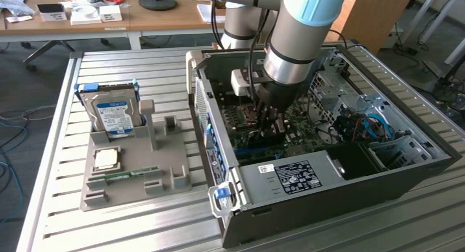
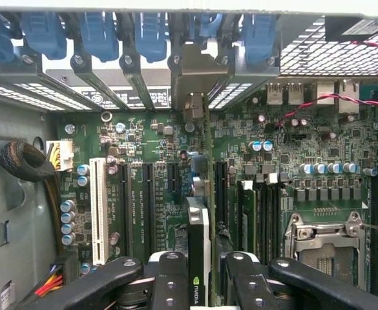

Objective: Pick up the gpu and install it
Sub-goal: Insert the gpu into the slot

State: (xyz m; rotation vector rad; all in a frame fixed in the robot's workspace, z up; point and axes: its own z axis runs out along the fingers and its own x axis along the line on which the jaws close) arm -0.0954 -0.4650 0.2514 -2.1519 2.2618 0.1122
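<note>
Wrist view looks down along the end effector (image 2: 199,284), whose two black fingers (image 2: 169,284) stand narrowly apart and clamp the gpu (image 2: 198,239) between them. The card is seen edge-on, upright, with a black shroud carrying a small logo near the fingers. Its silver bracket (image 2: 193,81) reaches up to the rear slot openings of the case, among the row of blue retention clips (image 2: 98,32). The card's lower edge lies along the green motherboard (image 2: 143,148), in line with one of the black expansion slots; whether it is fully seated I cannot tell. A white slot (image 2: 98,210) runs parallel to the card beside it, RAM sticks (image 2: 250,213) stand on the other side, and the metal CPU socket frame (image 2: 321,242) lies beyond them.

Exterior view shows the grey arm (image 1: 294,50) reaching straight down into the open computer case (image 1: 407,176), which lies on its side on the slatted metal surface (image 1: 130,230). The end effector (image 1: 267,121) is deep inside, just above the motherboard. On the exterior view's left, well apart from the case, a grey holder tray (image 1: 130,192) carries an upright hard drive (image 1: 112,113) with a blue-white label and a green RAM stick (image 1: 123,174) lying flat.
</note>
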